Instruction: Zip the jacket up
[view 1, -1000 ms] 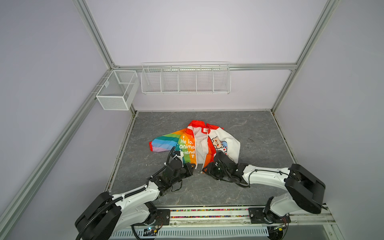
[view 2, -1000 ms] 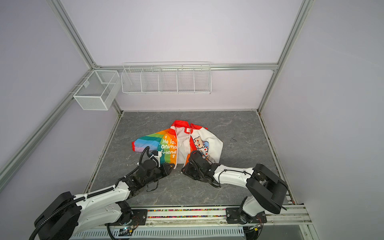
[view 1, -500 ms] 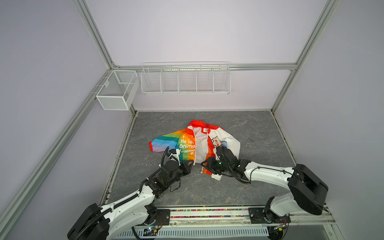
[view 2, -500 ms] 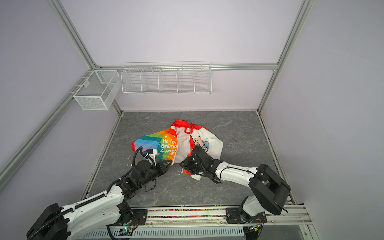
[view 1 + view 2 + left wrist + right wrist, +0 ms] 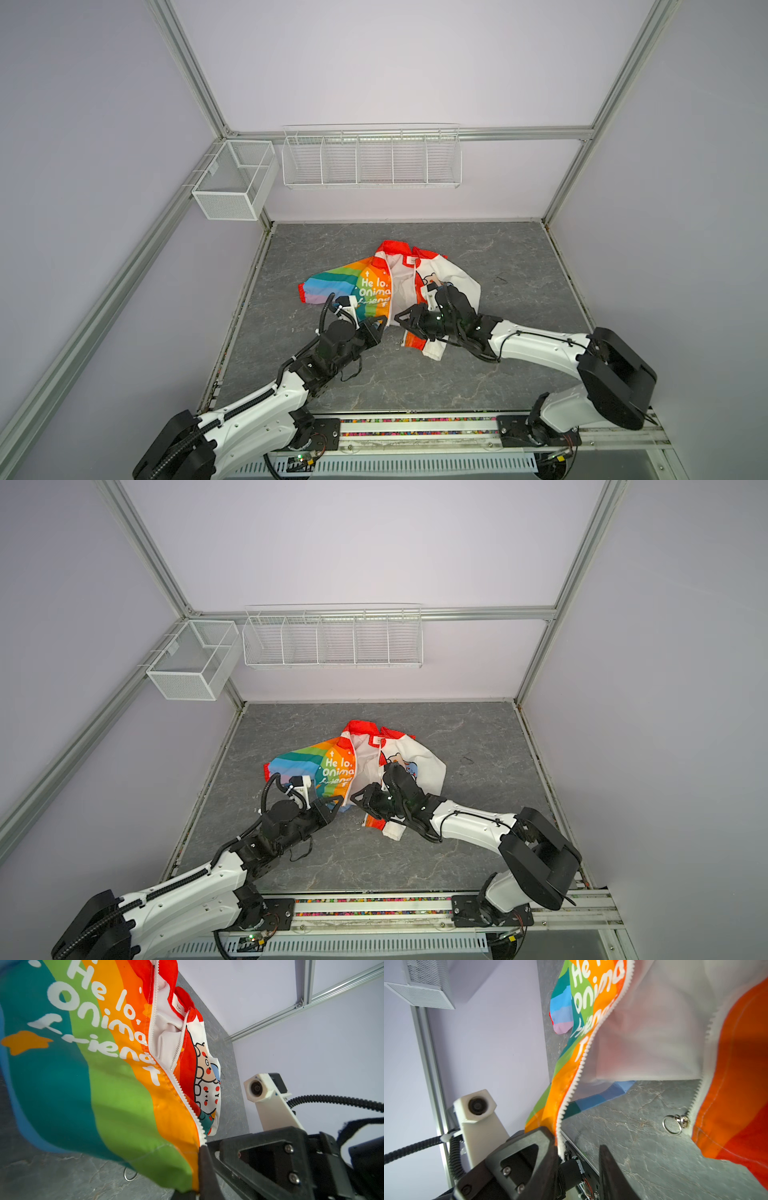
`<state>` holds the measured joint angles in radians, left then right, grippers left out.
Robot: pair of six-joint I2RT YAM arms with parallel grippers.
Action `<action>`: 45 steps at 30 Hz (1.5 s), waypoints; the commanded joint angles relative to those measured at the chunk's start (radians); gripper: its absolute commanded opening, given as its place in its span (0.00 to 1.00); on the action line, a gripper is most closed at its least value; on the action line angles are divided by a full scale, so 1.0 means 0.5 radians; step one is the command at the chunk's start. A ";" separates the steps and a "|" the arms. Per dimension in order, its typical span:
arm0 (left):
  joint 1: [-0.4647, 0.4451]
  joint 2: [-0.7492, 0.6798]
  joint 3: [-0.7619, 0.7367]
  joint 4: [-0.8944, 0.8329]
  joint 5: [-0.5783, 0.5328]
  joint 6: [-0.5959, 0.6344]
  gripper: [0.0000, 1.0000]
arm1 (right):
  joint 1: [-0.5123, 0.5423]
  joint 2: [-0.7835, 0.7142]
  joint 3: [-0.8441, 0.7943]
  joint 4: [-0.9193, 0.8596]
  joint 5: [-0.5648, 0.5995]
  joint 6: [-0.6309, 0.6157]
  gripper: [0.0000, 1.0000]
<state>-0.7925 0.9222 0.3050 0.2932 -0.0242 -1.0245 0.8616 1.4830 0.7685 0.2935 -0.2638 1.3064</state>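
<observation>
The jacket [image 5: 374,286] [image 5: 332,766] lies unzipped on the grey floor, rainbow panel on the left, bear-print panel on the right. My left gripper [image 5: 380,322] [image 5: 197,1178] is shut on the rainbow panel's bottom corner at the white zipper edge and holds it off the floor. Facing it a little to the right, my right gripper [image 5: 401,322] [image 5: 577,1142] is open. The end of the rainbow panel's zipper tape rests against one of its fingers [image 5: 550,1147]. The zipper slider [image 5: 683,1122] with its ring pull sits at the bottom of the orange panel, on the floor. My right arm lies over that panel's hem [image 5: 419,340].
A white wire rack [image 5: 370,160] hangs on the back wall and a mesh box [image 5: 232,183] on the left wall, well above the floor [image 5: 498,257]. The arms' base rail [image 5: 415,422] runs along the front edge. Metal frame posts stand at the corners.
Both grippers have edged a little away from the front rail. The right gripper has shifted left toward the left one and its jaws have narrowed. The left gripper keeps its hold.
</observation>
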 commanded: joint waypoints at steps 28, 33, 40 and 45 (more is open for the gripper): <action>-0.007 -0.024 0.022 0.226 0.027 -0.219 0.00 | 0.036 0.102 0.080 0.281 -0.096 0.145 0.20; -0.004 -0.022 0.016 0.251 0.024 -0.237 0.00 | 0.038 0.103 0.074 0.284 -0.098 0.156 0.10; 0.002 -0.011 0.013 0.269 0.048 -0.258 0.08 | 0.030 0.088 0.062 0.244 -0.089 0.160 0.06; 0.026 0.006 -0.020 0.327 0.121 -0.317 0.43 | -0.031 0.047 0.034 0.179 -0.143 0.070 0.06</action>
<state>-0.7891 0.9218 0.3046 0.4065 0.0086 -1.1637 0.8646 1.5230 0.7895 0.4065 -0.3126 1.3506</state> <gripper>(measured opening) 0.416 0.066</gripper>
